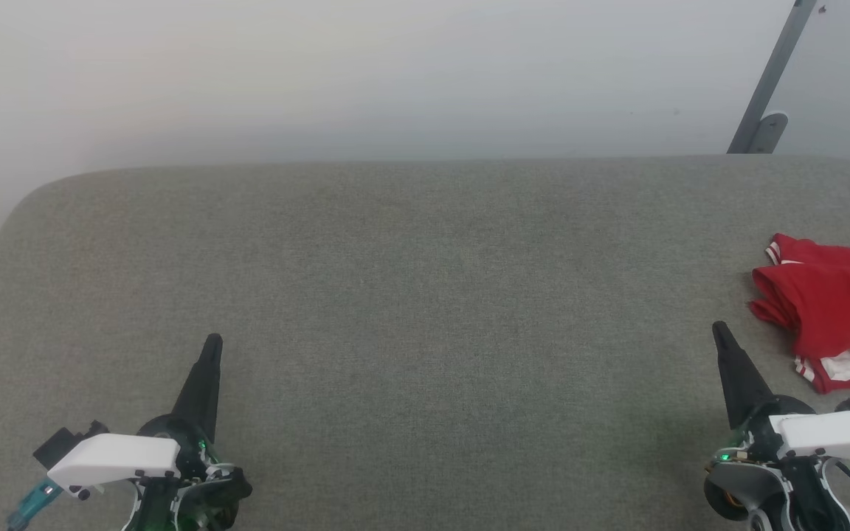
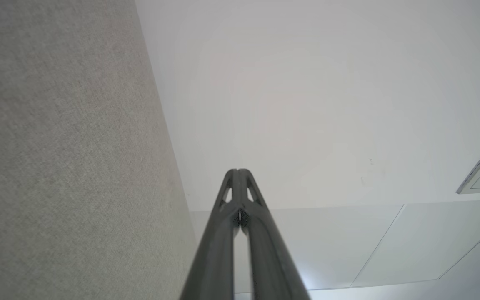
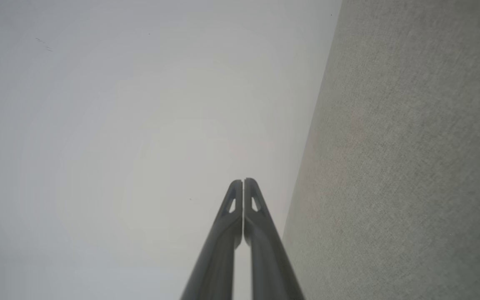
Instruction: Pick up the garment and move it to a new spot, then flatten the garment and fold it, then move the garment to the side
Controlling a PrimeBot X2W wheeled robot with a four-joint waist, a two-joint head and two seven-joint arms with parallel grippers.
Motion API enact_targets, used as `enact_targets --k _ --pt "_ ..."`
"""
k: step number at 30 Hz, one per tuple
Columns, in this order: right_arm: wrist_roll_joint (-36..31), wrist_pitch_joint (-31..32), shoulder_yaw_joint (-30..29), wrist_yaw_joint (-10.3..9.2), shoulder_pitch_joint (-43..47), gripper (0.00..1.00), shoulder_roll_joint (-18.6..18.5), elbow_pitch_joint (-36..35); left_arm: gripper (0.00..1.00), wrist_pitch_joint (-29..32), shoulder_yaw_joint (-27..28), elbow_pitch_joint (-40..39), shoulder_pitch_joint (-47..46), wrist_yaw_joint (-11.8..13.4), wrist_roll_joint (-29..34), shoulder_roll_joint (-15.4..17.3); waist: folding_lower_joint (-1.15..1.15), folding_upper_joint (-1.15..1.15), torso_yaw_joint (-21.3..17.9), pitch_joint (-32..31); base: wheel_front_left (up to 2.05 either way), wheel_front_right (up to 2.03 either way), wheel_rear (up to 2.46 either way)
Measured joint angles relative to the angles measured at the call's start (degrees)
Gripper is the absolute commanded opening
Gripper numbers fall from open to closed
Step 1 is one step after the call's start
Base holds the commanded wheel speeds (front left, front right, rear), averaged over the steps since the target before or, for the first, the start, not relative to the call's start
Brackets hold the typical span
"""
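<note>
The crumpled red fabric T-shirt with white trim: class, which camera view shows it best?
Head view: the red T-shirt lies crumpled, partly cropped, at the right of the grey fabric surface. Both wrist views face that surface and pale wall instead.

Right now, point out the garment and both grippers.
garment (image 1: 832,310), head view, on the red body of the crumpled shirt.
left gripper (image 1: 211,346), head view, on the shut fingertips.
right gripper (image 1: 721,333), head view, on the shut fingertips.

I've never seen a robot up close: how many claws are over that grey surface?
2. The left claw is at the lower left, shut and empty; the right claw is at the lower right, shut, beside the red garment but apart from it.
</note>
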Motion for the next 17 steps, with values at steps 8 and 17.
enact_targets --k 8,17 --pt "0.0 0.0 0.0 0.0 0.0 0.0 0.0 0.0 0.0 0.0 0.0 0.0 0.0 0.0 0.0 0.0 0.0 0.0 0.0 0.0 0.0 0.0 0.0" --pt "0.0 0.0 0.0 0.0 0.0 0.0 0.0 0.0 0.0 0.0 -0.01 0.0 0.0 0.0 0.0 0.0 0.0 0.0 0.0 0.0 0.0 0.0 0.0"
